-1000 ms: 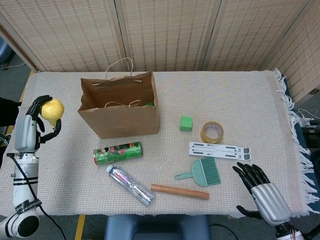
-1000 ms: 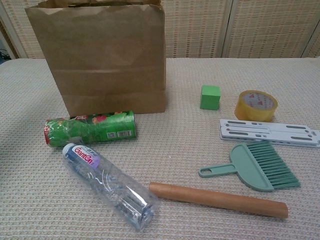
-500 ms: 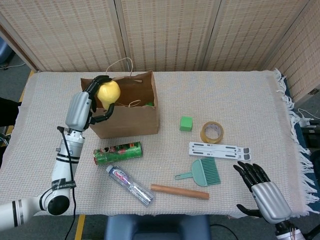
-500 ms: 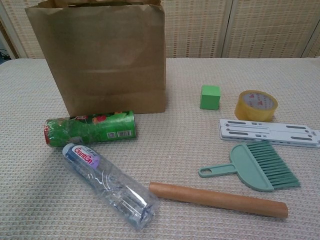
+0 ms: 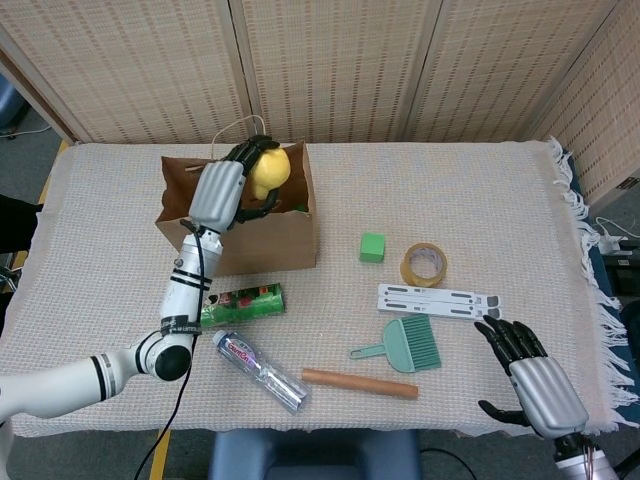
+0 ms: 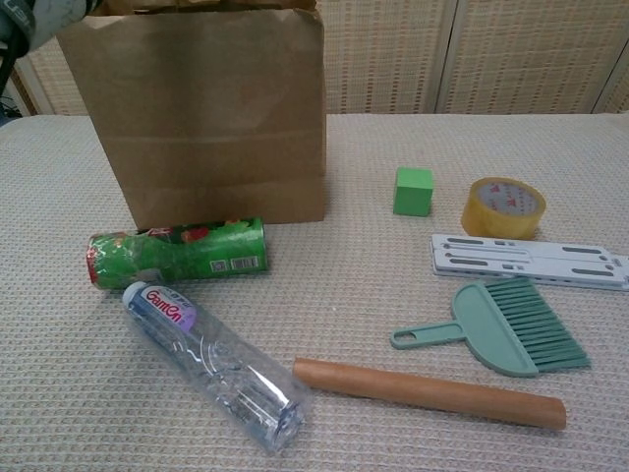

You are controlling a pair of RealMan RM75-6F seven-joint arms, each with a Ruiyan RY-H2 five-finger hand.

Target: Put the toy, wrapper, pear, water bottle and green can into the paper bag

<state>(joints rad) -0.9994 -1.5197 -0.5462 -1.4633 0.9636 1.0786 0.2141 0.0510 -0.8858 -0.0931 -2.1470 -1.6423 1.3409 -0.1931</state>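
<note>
Over the bench (image 5: 480, 190), your step in hand is the pear drop. The bag (image 5: 240, 235) stands open at the back left, something green already showing inside. Your left robot hand (image 5: 232, 185) hangs above its mouth, fingers curled round the pear (image 5: 269, 170). Next, I judge, you lower a little and let the fingers spread so it falls clear of the rim. The can (image 5: 240, 303) and bottle (image 5: 260, 370) lie just in front of the bag, waiting. Your right robot hand (image 5: 530, 375) idles at the near right edge, fingers spread, holding nothing.
</note>
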